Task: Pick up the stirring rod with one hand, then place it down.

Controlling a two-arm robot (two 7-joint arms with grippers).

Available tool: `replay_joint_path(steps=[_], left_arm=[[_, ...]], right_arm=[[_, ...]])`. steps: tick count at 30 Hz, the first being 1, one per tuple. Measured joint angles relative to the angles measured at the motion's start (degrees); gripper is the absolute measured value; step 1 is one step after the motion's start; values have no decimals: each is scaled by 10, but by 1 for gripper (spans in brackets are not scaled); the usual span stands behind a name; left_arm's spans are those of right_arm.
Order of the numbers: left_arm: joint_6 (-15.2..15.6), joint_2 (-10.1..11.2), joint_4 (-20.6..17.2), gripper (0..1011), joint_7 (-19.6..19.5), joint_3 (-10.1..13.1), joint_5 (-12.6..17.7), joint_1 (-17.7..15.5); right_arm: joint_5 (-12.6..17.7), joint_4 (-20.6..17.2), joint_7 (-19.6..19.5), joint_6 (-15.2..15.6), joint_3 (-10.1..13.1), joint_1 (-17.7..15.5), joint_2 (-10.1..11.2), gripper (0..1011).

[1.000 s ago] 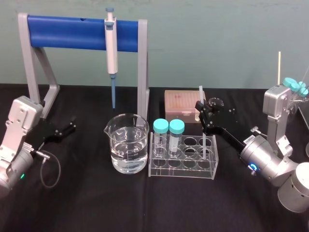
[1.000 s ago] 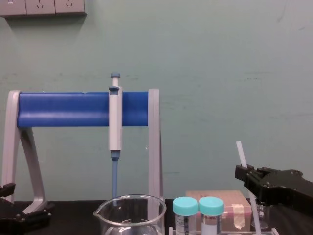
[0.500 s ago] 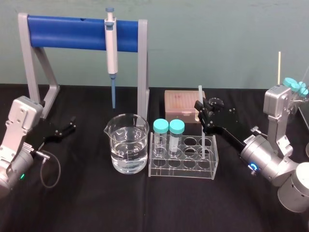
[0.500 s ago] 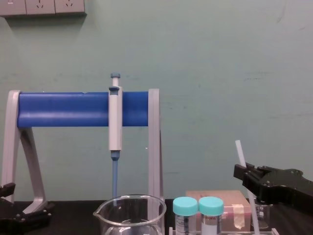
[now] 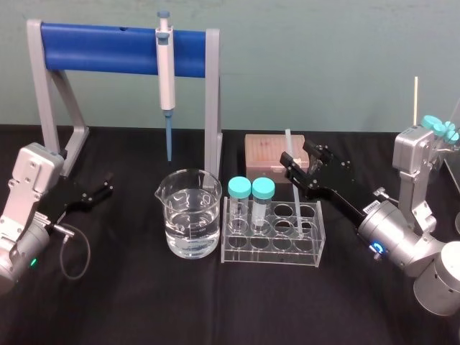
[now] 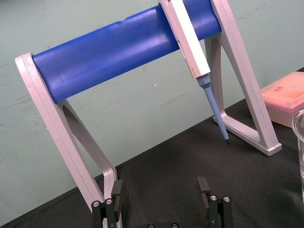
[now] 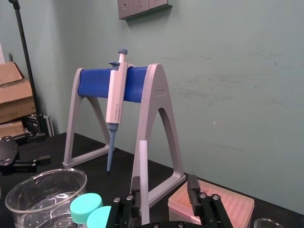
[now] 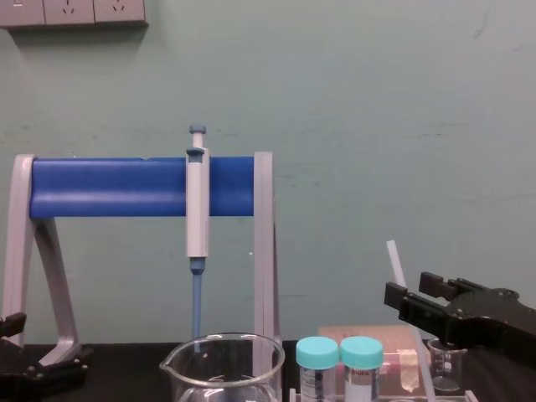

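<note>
Right gripper (image 5: 303, 156) spread, holding nothing; stirring rod (image 5: 289, 146) leans against one finger, foot in tube rack (image 5: 269, 257). Best withdraw straight, no nudging. Left gripper (image 5: 97, 192) parked left.

Below the right gripper (image 8: 408, 291), the stirring rod (image 8: 394, 264) runs off the chest view's bottom edge, its lower end cut off there; whether it touches the gripper cannot be told.
</note>
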Motion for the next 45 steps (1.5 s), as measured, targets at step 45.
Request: replay_joint_path(steps=[45], left_arm=[[0, 0, 0, 1000, 0, 0, 0, 0]], right_arm=[[-46, -57, -146, 22, 76, -83, -19, 1003]])
